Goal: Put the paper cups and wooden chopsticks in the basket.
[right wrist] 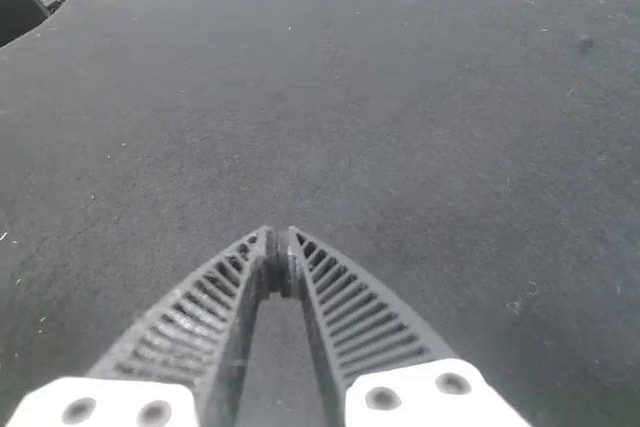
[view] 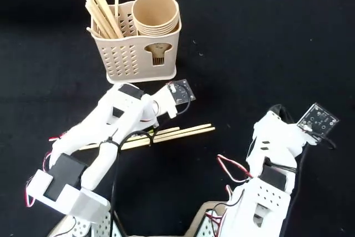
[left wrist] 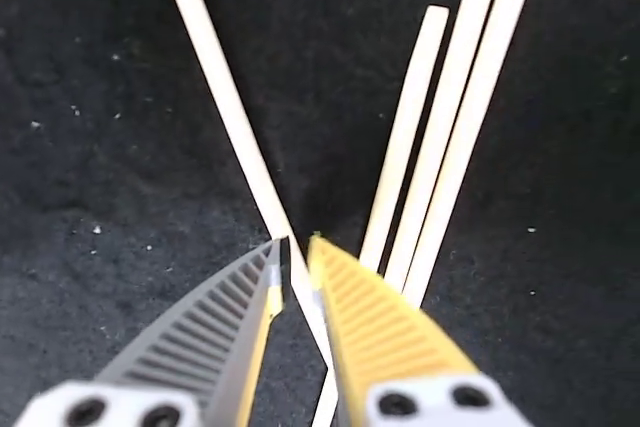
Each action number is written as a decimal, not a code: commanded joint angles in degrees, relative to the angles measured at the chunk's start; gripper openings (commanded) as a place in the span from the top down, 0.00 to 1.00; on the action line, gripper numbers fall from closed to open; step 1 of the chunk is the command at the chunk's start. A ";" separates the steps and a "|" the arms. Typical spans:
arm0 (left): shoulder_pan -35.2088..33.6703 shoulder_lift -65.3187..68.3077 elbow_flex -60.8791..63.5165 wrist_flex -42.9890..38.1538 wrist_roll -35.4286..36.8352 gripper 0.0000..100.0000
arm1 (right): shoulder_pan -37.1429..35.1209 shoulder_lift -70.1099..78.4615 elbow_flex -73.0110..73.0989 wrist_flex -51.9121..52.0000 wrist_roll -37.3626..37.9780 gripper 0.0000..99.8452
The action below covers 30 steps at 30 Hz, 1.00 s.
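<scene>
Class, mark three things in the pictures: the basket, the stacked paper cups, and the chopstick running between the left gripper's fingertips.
basket (view: pixel 130 59), high view, on its perforated front wall.
paper cups (view: pixel 156 12), high view, on the inside of the top cup.
chopstick (left wrist: pixel 226 97), left wrist view, on the bare middle of its shaft.

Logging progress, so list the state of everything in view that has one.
Basket: upright, partly filled.
Cups: stacked inside basket.
Standing chopsticks: upright in basket.
Loose chopsticks: flat on table.
Left end effector: shut on one loose chopstick.
Right end effector: shut, empty.
</scene>
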 commanded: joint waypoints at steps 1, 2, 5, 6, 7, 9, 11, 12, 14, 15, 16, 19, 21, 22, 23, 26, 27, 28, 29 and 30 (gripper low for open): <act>-2.33 -2.20 -1.36 -0.18 -0.44 0.86 | -0.79 -0.75 -4.00 -1.32 -0.09 0.96; -3.03 -2.11 -1.54 -0.18 -0.53 0.84 | -0.79 -0.75 -4.00 -1.32 -0.09 0.96; -4.44 -2.02 -1.54 -0.35 -0.62 0.81 | -0.88 -0.75 -4.00 -1.32 -0.09 0.96; -4.79 -1.93 -1.36 -0.88 -0.70 0.82 | -0.88 -0.75 -4.00 -1.32 -0.09 0.96; -5.14 -1.93 -0.92 -2.02 -0.70 0.82 | -0.88 -0.75 -4.00 -1.32 -0.09 0.96; -6.20 -1.93 -0.84 -3.78 -0.53 0.82 | -0.88 -0.75 -4.00 -1.23 -0.09 0.96; -7.08 -1.85 -0.84 -4.75 -0.35 0.82 | -0.88 -0.75 -4.00 -1.23 -0.09 0.96; -7.16 -1.85 -0.84 -4.84 -0.35 0.82 | -0.88 -0.75 -4.00 -1.23 -0.09 0.96; -7.08 -1.85 -0.13 -4.84 -0.44 0.82 | -0.88 -0.75 -4.00 -1.23 -0.09 0.96; -6.81 -1.85 0.40 -4.84 -0.44 0.82 | -0.97 -0.75 -4.00 -1.23 -0.09 0.96; -6.73 -1.85 1.10 -4.84 -0.53 0.82 | -0.97 -0.75 -4.00 -1.23 -0.09 0.96; -6.02 -0.09 3.03 -7.38 -0.44 0.82 | -0.97 -0.75 -4.00 -1.23 -0.09 0.96; -6.02 1.49 3.30 -9.05 -0.35 0.82 | -0.97 -0.75 -4.00 -1.23 -0.09 0.96; -5.93 2.29 3.30 -9.32 -0.35 0.82 | -0.97 -0.75 -4.00 -1.23 -0.09 0.96; -5.76 2.90 3.12 -9.32 -0.26 0.82 | -0.97 -0.75 -4.00 -1.23 -0.09 0.96; -5.41 3.43 3.12 -9.23 -0.26 0.83 | -0.97 -0.75 -4.00 -1.23 -0.09 0.96; -5.41 3.34 3.12 -9.23 -0.26 0.85 | -0.97 -0.75 -4.00 -1.23 -0.09 0.96; -5.49 3.34 3.12 -9.23 -0.26 0.89 | -0.97 -0.75 -4.00 -1.23 -0.09 0.96; -5.67 3.34 3.12 -9.32 -0.26 0.92 | -0.97 -0.75 -4.00 -1.23 -0.09 0.96; -5.85 3.34 3.12 -9.41 -0.26 0.95 | -0.97 -0.75 -4.00 -1.23 -0.09 0.96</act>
